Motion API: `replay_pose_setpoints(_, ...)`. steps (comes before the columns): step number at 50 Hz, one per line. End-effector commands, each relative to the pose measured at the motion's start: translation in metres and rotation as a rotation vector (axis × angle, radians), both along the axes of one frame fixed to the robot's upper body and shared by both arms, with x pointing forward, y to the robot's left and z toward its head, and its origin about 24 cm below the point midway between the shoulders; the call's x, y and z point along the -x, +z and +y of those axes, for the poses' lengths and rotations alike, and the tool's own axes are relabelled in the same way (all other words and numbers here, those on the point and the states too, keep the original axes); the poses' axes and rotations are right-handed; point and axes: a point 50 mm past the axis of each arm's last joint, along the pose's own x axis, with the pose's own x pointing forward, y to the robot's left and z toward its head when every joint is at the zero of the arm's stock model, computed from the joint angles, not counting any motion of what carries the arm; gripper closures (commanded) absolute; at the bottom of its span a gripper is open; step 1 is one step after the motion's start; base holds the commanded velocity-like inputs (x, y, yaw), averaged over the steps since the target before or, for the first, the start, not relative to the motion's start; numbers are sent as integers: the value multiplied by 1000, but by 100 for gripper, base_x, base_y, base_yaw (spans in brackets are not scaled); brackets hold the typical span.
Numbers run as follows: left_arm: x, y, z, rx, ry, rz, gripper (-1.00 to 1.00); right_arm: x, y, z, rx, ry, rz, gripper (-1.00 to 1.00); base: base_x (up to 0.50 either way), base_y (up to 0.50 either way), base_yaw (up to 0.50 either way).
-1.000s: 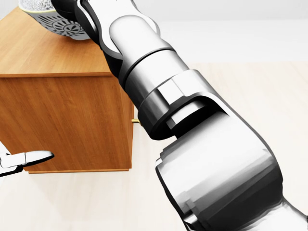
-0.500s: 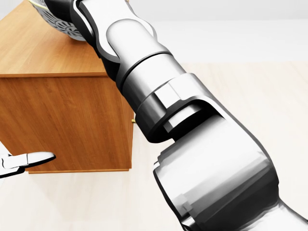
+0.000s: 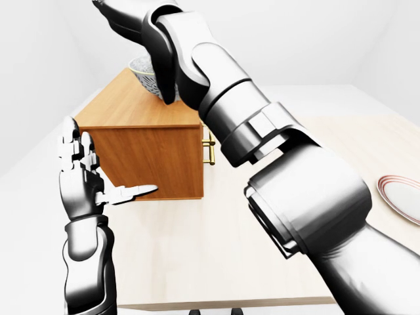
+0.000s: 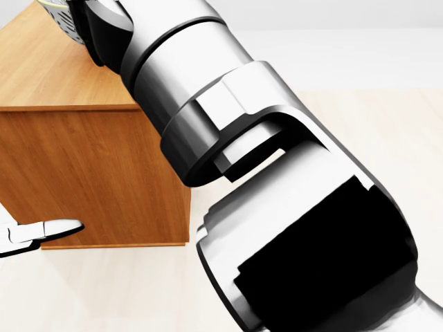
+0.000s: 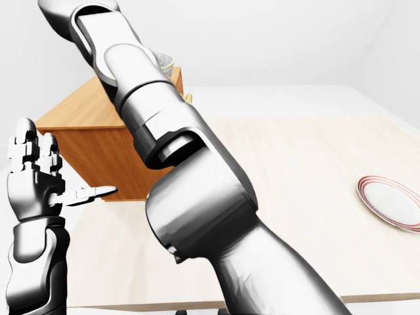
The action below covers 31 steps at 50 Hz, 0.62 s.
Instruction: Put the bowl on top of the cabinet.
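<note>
The patterned grey bowl (image 3: pixel 144 75) stands on the top of the wooden cabinet (image 3: pixel 147 154), near its far edge; my right forearm hides its right side. My right hand (image 3: pixel 117 10) is raised above and left of the bowl at the top edge of the left-eye view, fingers stretched out and holding nothing. My left hand (image 3: pixel 105 167) stands upright and open in front of the left part of the cabinet's front face, thumb pointing right. The head view shows only a sliver of the bowl (image 4: pixel 61 19) behind the arm.
The cabinet rests on a light wooden table (image 3: pixel 197 262) and has a brass handle (image 3: pixel 211 148) on its right face. A white plate with a red rim (image 5: pixel 392 202) lies at the right. The table's near edge runs along the bottom of the eye views.
In the head view my right arm has swung up and closer to the camera, covering more of the bowl. The left hand has barely moved.
</note>
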Motion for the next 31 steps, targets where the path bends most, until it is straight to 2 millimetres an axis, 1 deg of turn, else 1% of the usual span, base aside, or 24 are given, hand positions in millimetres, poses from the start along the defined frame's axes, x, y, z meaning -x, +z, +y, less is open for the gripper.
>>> replay_pose_setpoints(1, 2, 3, -2, 33, -43, -21, -100, 49, 66, 22, -187, 162, -71, -100, 0, 0, 0)
replay_pose_setpoints(3, 2, 2, -3, 33, -45, -19, -100, 50, 68, 22, -244, 188, -24, -100, 0, 0, 0)
replay_pose_setpoints(5, 2, 2, -3, 32, -45, -19, -100, 53, 68, 25, -207, 198, -42, -100, 0, 0, 0)
replay_pose_setpoints(6, 2, 2, -2, 33, -43, -19, -100, 57, 70, 28, -243, 220, -20, -100, 0, 0, 0)
replay_pose_setpoints(7, 2, 2, -2, 33, -43, -19, -100, 57, 70, 28, -246, 221, -18, -100, 0, 0, 0)
replay_pose_setpoints(10, 2, 2, -2, 30, -42, -20, -100, 68, 71, 38, -230, 260, -25, -100, 0, 0, 0)
replay_pose_setpoints(15, 3, 4, -2, 28, -42, -27, -100, 77, 72, 46, -219, 299, -38, -100, 0, 0, 0)
replay_pose_setpoints(20, 3, 3, -1, 31, -41, -23, -100, 80, 76, 44, -222, 291, -89, -100, 0, 0, 0)
replay_pose_setpoints(31, 3, 1, -2, 30, -44, -15, -100, 81, 77, 45, -234, 295, -112, -100, 0, 0, 0)
